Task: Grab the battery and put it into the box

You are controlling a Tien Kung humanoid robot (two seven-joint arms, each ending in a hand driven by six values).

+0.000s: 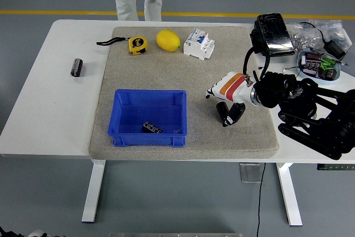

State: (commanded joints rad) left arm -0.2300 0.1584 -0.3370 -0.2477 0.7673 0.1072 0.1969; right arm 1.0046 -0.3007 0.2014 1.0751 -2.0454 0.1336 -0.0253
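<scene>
- The right hand, white with orange bands, hangs over the dark cylindrical battery on the grey mat; whether its fingers grip it, I cannot tell.
- A loose pinch could let it roll before reaching the blue plastic box.

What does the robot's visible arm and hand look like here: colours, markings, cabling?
The right arm is black, built of bulky jointed metal links. Its right hand has a white shell with an orange and a red band across the back, and dark fingertips. A black cable loops up from the wrist.
</scene>
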